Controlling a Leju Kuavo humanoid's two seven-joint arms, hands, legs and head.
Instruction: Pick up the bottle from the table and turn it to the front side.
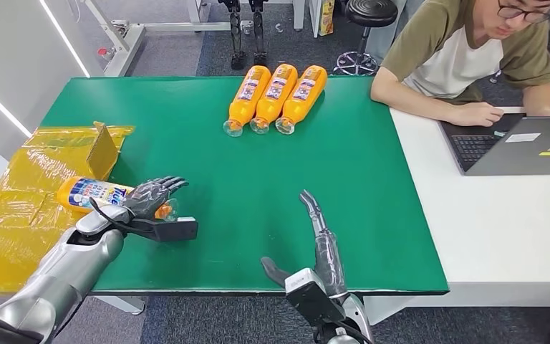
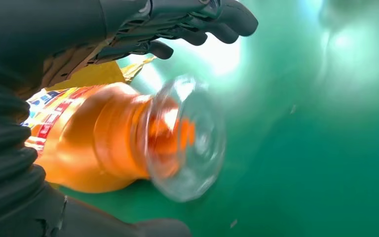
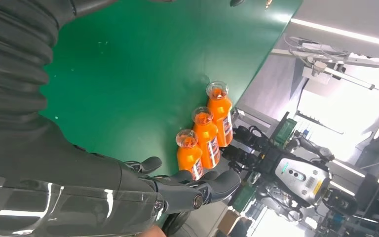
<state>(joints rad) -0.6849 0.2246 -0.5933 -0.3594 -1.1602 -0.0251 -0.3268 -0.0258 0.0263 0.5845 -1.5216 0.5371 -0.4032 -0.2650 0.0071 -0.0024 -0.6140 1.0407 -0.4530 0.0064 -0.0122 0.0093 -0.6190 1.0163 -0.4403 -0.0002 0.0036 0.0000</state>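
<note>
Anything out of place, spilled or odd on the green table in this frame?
No spill or damage visible. One bottle lies apart from the row of three bottles, on its side at the table's left edge, partly on the yellow plastic sheet. The left hand is over it; whether it grips is unclear.

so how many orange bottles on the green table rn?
4. Three lie side by side at the table's far edge: bottle one, bottle two, bottle three. The fourth bottle lies near the left edge under the left hand. None seems hidden.
</note>
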